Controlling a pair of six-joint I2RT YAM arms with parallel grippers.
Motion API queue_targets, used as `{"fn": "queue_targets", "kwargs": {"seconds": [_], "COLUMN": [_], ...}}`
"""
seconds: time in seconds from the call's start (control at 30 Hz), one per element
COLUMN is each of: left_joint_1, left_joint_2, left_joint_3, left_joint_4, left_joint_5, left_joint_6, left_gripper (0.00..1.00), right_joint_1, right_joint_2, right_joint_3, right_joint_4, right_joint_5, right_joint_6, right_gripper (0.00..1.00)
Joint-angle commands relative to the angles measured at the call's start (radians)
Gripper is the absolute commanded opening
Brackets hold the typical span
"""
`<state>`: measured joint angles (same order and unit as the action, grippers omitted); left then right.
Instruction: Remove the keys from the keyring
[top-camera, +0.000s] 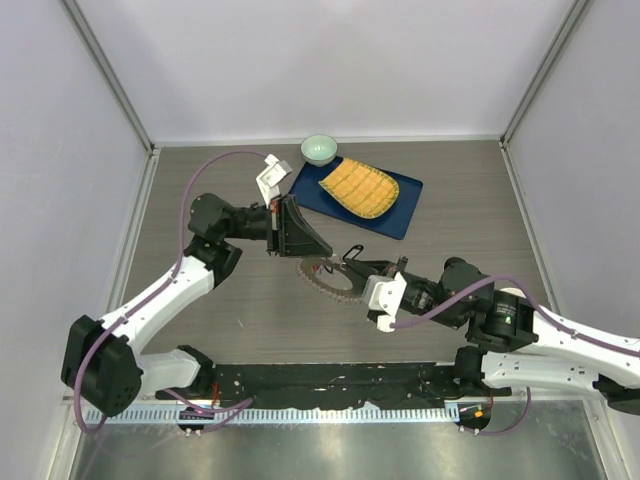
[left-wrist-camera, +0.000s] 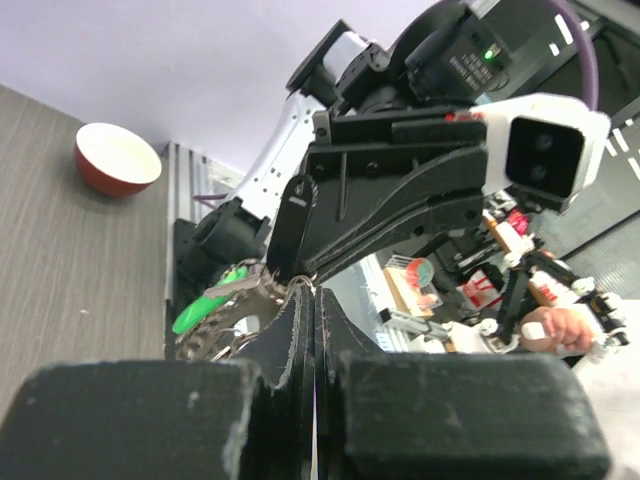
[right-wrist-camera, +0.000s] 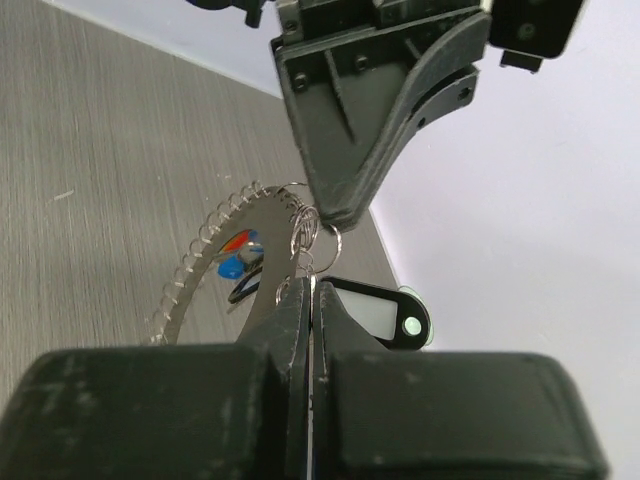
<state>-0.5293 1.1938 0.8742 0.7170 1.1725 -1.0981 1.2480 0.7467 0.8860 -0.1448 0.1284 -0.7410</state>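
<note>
From above, the keyring (top-camera: 325, 277) is mid-table (top-camera: 200, 200) between the left gripper (top-camera: 303, 257) and right gripper (top-camera: 349, 264), both pinched shut at its rim. Left wrist: the keys (left-wrist-camera: 215, 318) look light, hard and slippery. Right wrist: a flat key head seems the surest hold; what the right jaws pinch is hidden.

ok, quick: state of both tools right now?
Left tool: closed, pinching the edge of the keyring.
Right tool: closed at the same spot; exactly what it pinches cannot be told.
</note>
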Motion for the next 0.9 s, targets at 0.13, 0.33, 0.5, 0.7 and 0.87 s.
{"fn": "queue_targets", "kwargs": {"seconds": [0.13, 0.33, 0.5, 0.7, 0.87], "left_joint_1": [0.015, 0.026, 0.035, 0.020, 0.015], "left_joint_2": [0.044, 0.040, -0.089, -0.178, -0.178], "left_joint_3": [-0.015, -0.033, 0.038, 0.147, 0.198], "left_joint_4": [0.486, 0.370, -0.518, -0.904, -1.014], "left_joint_5": [-0.023, 0.003, -0.145, -0.464, -0.447], "left_joint_6": [-0.433, -0.310, 0.435, 0.953, 1.205], "left_gripper": [0.00, 0.00, 0.34, 0.57, 0.61], "right_joint_1": [0.001, 0.001, 0.001, 0.001, 0.001], "right_joint_2": [-0.001, -0.003, 0.019, 0.062, 0.111], "right_joint_3": [0.024, 0.015, 0.040, 0.103, 0.134], "right_joint_4": [-0.061, -0.026, -0.027, -0.062, -0.061], "right_joint_5": [0.062, 0.094, 0.112, 0.128, 0.135], "right_joint_6": [-0.106, -0.121, -0.071, 0.014, 0.067], "right_gripper": [0.01, 0.01, 0.01, 0.01, 0.01]}}
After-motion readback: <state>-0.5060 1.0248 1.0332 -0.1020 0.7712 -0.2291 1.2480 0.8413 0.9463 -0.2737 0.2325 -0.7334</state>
